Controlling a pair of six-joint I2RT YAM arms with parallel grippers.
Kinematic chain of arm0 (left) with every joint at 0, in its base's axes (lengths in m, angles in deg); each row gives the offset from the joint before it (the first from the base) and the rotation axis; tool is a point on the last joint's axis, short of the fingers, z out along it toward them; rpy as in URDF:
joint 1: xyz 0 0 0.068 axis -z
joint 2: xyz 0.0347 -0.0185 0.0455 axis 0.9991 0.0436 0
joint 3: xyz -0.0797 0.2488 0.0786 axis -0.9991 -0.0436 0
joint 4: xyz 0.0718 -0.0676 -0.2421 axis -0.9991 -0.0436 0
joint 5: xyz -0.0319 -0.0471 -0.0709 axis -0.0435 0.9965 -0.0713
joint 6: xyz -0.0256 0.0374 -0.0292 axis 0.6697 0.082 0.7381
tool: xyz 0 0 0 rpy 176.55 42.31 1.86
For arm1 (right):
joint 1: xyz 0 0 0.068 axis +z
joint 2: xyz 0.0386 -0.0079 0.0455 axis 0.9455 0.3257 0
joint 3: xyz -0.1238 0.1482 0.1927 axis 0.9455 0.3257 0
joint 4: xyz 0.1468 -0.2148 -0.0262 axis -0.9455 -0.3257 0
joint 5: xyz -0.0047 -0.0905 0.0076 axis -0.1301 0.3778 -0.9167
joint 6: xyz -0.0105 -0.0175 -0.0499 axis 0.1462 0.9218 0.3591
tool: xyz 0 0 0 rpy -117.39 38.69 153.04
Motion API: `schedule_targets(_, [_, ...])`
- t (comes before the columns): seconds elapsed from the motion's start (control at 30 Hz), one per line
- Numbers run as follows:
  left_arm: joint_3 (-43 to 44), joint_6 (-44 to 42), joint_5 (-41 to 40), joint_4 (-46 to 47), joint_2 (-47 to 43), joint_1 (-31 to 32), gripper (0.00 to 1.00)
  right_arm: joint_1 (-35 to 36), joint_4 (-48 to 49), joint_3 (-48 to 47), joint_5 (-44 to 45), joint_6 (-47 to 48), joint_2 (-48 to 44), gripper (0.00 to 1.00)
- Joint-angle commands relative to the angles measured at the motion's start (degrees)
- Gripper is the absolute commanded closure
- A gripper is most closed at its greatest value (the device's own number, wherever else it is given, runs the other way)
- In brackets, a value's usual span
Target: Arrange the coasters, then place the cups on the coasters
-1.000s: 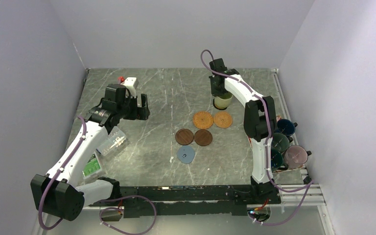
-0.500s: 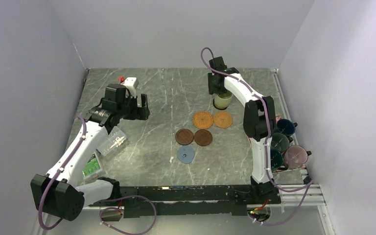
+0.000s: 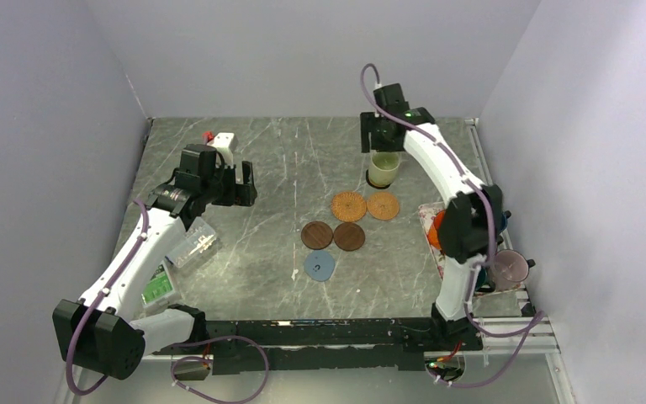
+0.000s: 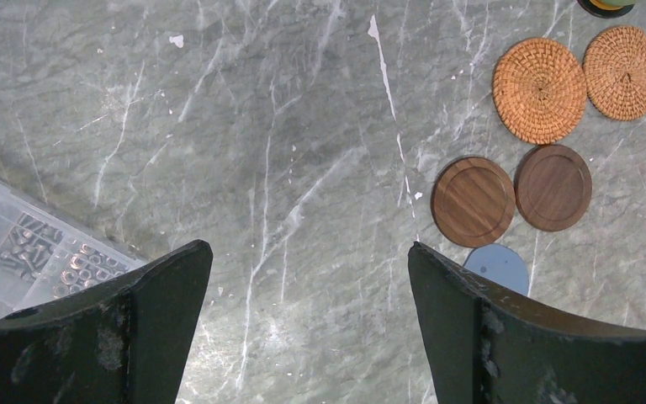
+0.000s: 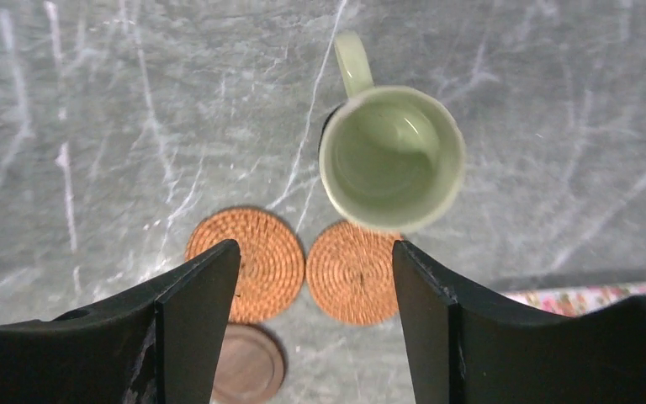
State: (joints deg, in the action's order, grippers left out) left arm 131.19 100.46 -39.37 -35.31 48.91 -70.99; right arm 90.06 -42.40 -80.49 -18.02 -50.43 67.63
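Grey marble-look tabletop (image 3: 269,168) with white veins (a few small white flecks too). Plain pale lavender walls on three sides: back wall (image 3: 303,50), left wall (image 3: 42,126), right wall (image 3: 589,126). Metal rail (image 3: 482,160) along the table's right edge. Soft, even light.

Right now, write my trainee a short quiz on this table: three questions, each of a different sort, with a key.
1. True or false: the right gripper is shut on the cream cup.
2. How many coasters lie bare, with no cup on them? A) three B) five C) six
3. Fill in: the coaster nearest the arms' bases is the ___ one.

Key
1. False: it is open, clear of the cup.
2. B: two tan woven coasters, two dark brown coasters, one blue-grey coaster.
3. blue-grey.
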Motion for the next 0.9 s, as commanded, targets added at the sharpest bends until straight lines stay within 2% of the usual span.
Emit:
schedule_targets(0.0, [0.14, -0.69, -1.63, 1.23, -1.58, -0.2, 0.07, 0.14, -2.31, 5.81, 1.53, -0.34, -14.72, 0.28])
schedule_targets(0.13, [0.2, -0.62, -1.87, 1.15, -1.48, -0.25, 0.07, -1.52, -2.55, 16.42, 4.36, -3.4, -25.35, 0.25])
schedule_targets(0.33, [0.31, -0.17, -0.04, 0.96, -0.84, -0.18, 0.07, -13.01, 3.38, 36.74, -0.03, -12.25, -42.49, 0.22])
schedule_targets(0.43, [0.55, -0.03, 0.33, 0.64, -0.44, -0.16, 0.07, -15.5, 7.45, 45.82, 0.6, -14.96, -47.96, 0.21])
schedule_targets(0.57, [0.56, 0.25, 1.52, 0.74, -0.07, -0.17, 0.07, -16.74, 8.74, 51.76, 5.41, -16.96, -49.77, 0.15])
schedule_targets(0.67, [0.51, 0.36, 2.33, 0.84, 0.02, -0.12, 0.07, -18.21, 10.84, 54.54, 4.54, -17.33, -49.2, 0.15])
schedule_targets(0.87, [0.27, 0.23, 1.87, 1.09, -0.08, -0.09, 0.07, -21.26, 14.48, 56.06, 5.57, -16.41, -44.14, 0.2])
